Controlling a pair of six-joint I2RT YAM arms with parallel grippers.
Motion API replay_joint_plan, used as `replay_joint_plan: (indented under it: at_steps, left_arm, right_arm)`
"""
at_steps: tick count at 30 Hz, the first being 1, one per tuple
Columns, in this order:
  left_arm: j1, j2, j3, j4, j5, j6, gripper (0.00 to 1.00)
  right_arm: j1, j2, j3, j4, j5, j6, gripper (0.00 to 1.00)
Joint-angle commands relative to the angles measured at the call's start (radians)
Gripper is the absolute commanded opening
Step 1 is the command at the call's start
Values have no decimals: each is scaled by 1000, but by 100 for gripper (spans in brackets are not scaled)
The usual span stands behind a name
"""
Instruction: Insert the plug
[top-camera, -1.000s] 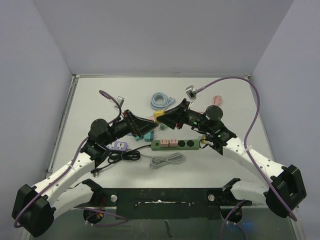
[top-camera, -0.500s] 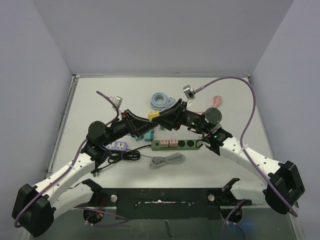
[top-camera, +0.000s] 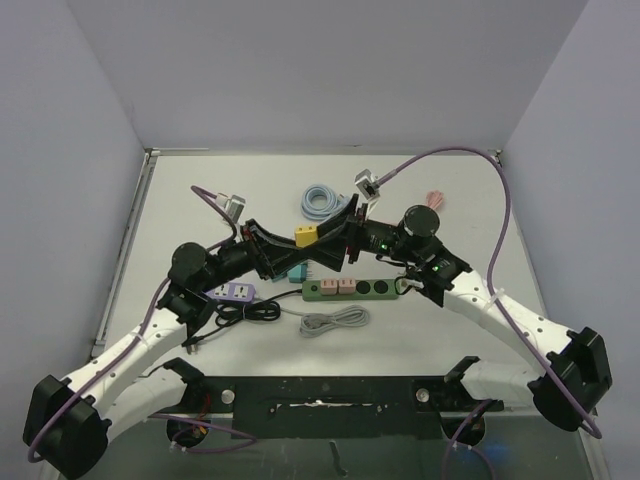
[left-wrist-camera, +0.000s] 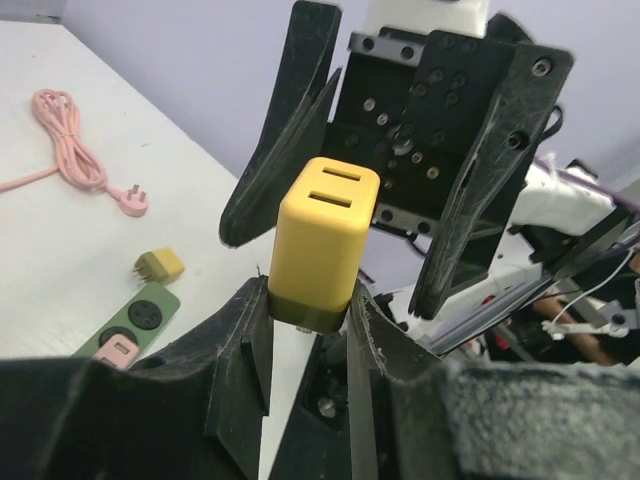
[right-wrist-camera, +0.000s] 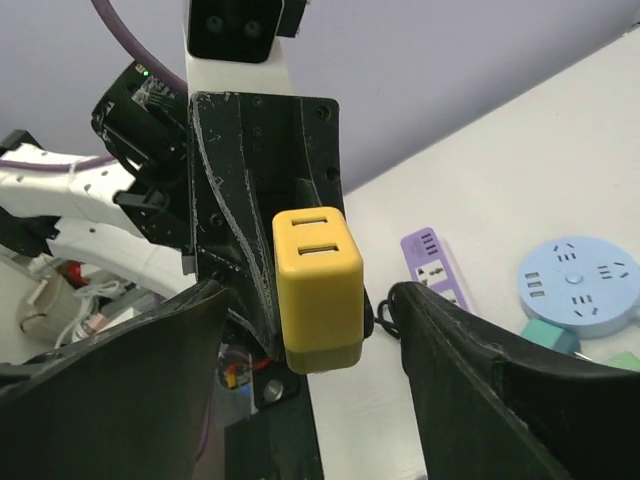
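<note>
Apparently a mid-air handover, plug in the left grip

Nearest the left wrist cam, the left end effector (left-wrist-camera: 310, 315) is clamped narrow on the dark base of the yellow plug (left-wrist-camera: 322, 235). The slotted face points away, prongs are hidden, and the plug is held up off the bench (top-camera: 260, 175). Just beyond, the right end effector (left-wrist-camera: 390, 150) stands wide, its fingers either side of the plug and, as far as I can tell, not touching it. It looks like a pass btwn arms. Next the right arm needs to back off clear. The left must then turn the plug and present it to the right end effector again. No bins or boxes in view. The green power strip holds two pink blocks (top-camera: 338, 286) at its left end, and the round sockets beside them look free.
</note>
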Motion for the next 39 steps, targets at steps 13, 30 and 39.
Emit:
replay_joint_plan:
  at_steps: [13, 30, 39]
  left_arm:
    - [39, 17, 286, -623, 323, 697, 0]
    - [39, 40, 312, -798, 350, 1012, 0]
    - [41, 19, 285, -745, 317, 985, 0]
  right_arm:
    - [7, 46, 474, -917, -132, -793, 65]
    - [53, 288, 752, -1321, -238, -1030, 51]
    - [56, 318, 727, -1315, -222, -1046, 40]
